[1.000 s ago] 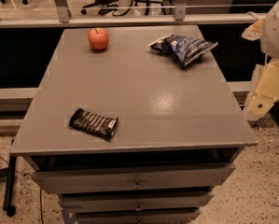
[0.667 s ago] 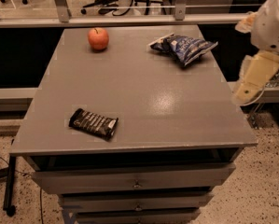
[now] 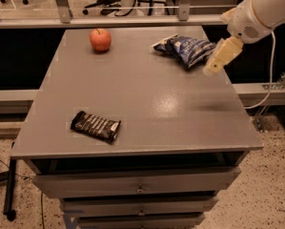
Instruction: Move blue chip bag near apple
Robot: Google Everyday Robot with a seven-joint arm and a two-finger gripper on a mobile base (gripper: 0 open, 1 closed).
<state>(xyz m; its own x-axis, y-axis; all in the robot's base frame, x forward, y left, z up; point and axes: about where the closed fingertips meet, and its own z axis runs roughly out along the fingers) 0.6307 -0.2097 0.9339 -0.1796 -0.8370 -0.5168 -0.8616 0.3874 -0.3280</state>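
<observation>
The blue chip bag (image 3: 187,50), crinkled dark blue foil with white lettering, lies at the far right of the grey table (image 3: 147,99). The red-orange apple (image 3: 100,39) stands upright at the far left-centre, well apart from the bag. My gripper (image 3: 219,56) hangs in the air at the right edge of the table, just right of the bag and above the surface, not touching it. The white arm reaches in from the upper right.
A flat black-and-white wrapped bar (image 3: 95,126) lies near the table's front left. The table has drawers (image 3: 137,185) below its front edge. Office chairs and a rail stand behind the table. A white cable hangs at the right.
My arm and gripper have moved left and down, from beside the table's right edge toward the chip bag. The bag, apple and bar have not moved.
</observation>
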